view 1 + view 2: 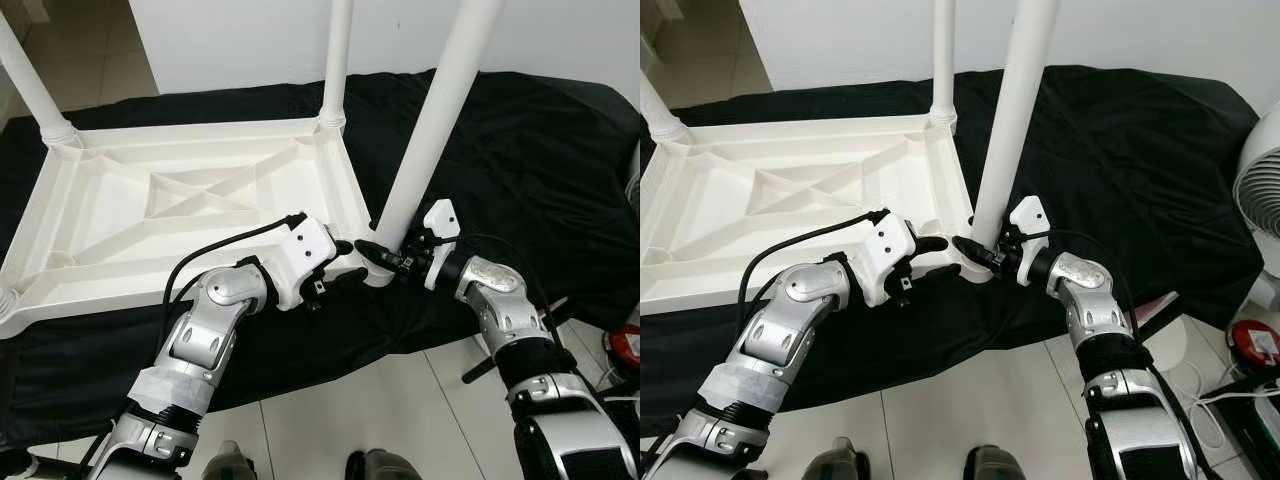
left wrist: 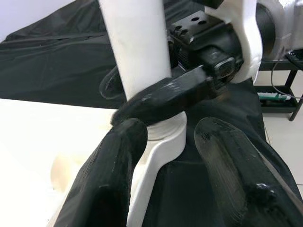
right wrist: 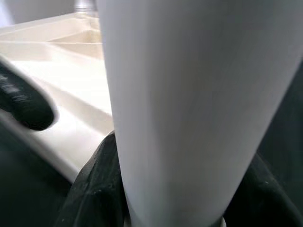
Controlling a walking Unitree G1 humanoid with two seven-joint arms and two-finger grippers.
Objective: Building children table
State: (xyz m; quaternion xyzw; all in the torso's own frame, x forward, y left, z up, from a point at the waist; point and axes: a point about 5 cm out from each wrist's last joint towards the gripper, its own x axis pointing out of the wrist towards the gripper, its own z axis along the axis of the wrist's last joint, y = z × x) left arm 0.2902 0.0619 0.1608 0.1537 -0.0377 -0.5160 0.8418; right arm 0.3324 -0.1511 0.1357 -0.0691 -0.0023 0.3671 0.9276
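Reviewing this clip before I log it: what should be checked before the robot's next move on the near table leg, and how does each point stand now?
1. Right pincer closed around the near leg just above its base: ok.
2. Left pincer at the corner socket, fingers open: ok.
3. Leg fully seated in socket: cannot tell.
4. Leg stands square to the tabletop: not ok, it leans.
5. Tabletop lies flat, underside up, on the black cloth: ok.
6. Far corner leg in place: ok.

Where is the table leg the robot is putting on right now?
The white leg stands at the upside-down table top's near right corner, on the black cloth, with the right claw shut around its base and the left claw beside it.
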